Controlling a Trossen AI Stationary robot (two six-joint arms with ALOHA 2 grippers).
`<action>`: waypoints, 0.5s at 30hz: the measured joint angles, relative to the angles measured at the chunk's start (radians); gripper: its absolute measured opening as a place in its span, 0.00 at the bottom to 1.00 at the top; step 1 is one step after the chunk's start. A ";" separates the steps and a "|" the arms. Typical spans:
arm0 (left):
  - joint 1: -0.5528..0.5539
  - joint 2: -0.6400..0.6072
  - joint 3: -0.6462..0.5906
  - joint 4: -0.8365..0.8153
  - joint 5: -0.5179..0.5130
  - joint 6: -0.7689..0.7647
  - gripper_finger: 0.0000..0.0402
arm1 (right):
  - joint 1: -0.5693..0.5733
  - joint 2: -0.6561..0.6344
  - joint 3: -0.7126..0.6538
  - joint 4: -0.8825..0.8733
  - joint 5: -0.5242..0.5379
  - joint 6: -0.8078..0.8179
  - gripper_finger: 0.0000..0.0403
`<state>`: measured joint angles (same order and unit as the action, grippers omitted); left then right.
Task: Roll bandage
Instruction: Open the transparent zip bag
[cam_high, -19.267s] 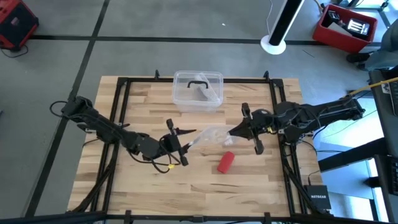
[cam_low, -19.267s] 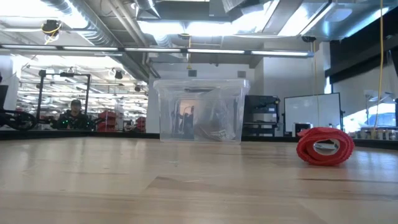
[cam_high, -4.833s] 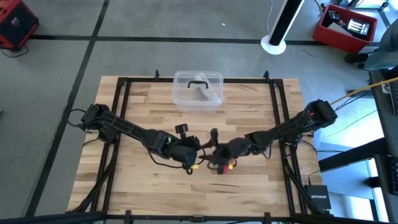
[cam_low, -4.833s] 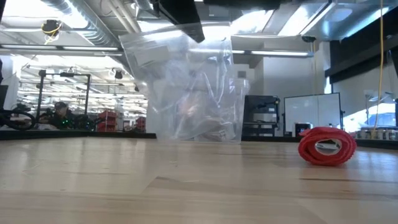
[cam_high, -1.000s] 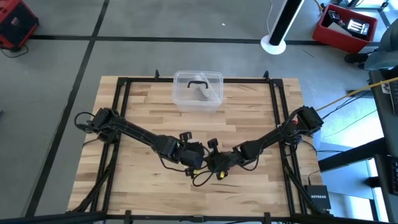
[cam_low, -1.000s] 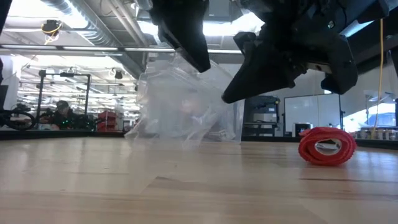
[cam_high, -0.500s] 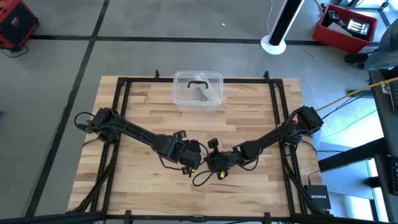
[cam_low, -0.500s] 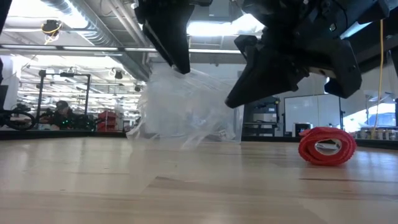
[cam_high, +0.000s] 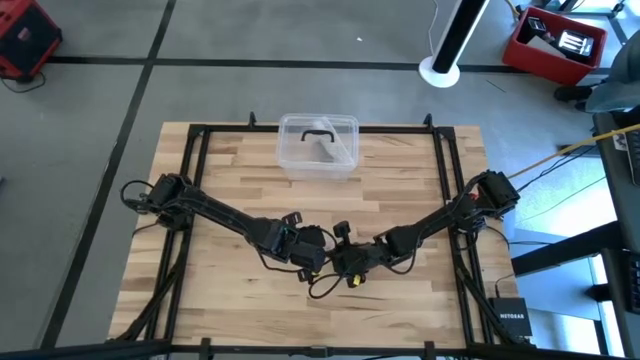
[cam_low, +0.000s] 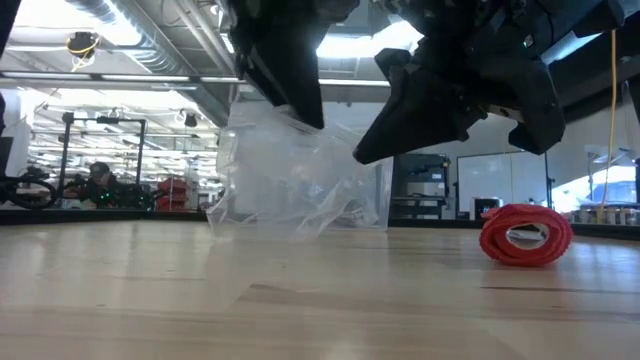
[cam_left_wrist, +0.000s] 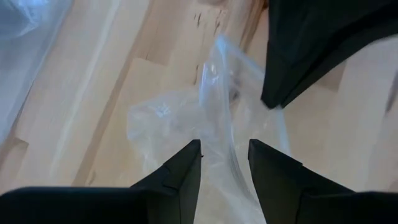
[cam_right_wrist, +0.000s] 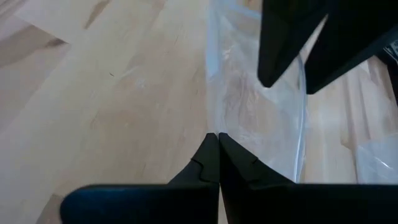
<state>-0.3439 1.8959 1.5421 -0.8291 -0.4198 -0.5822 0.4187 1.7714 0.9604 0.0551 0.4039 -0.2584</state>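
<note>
I read "NETGEAR" on a black box (cam_high: 511, 322) beside the counter (cam_high: 220, 300). The bandage (cam_low: 524, 235), a red roll, lies on its side on the counter with its open core facing the low camera; only that view shows it. Left hand (cam_left_wrist: 224, 165) is spread astride a clear plastic bag (cam_left_wrist: 186, 118). Right hand (cam_right_wrist: 218, 157) is pressed together, pinching the bag's edge.

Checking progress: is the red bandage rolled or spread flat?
Rolled. In the low view the bandage sits on the table as a small red coil with an open centre.
</note>
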 joint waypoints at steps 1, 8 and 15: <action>0.000 0.001 -0.001 -0.005 0.000 0.009 0.32 | 0.000 0.000 0.000 0.000 -0.002 0.000 0.00; 0.000 0.007 0.000 -0.005 -0.007 0.028 0.13 | 0.000 0.000 0.000 0.000 -0.004 0.015 0.00; -0.006 0.006 0.015 -0.115 -0.265 -0.004 0.02 | 0.000 0.000 0.000 0.005 -0.036 0.058 0.00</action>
<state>-0.3500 1.9017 1.5573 -0.9440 -0.6845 -0.5863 0.4183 1.7710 0.9604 0.0601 0.3679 -0.2005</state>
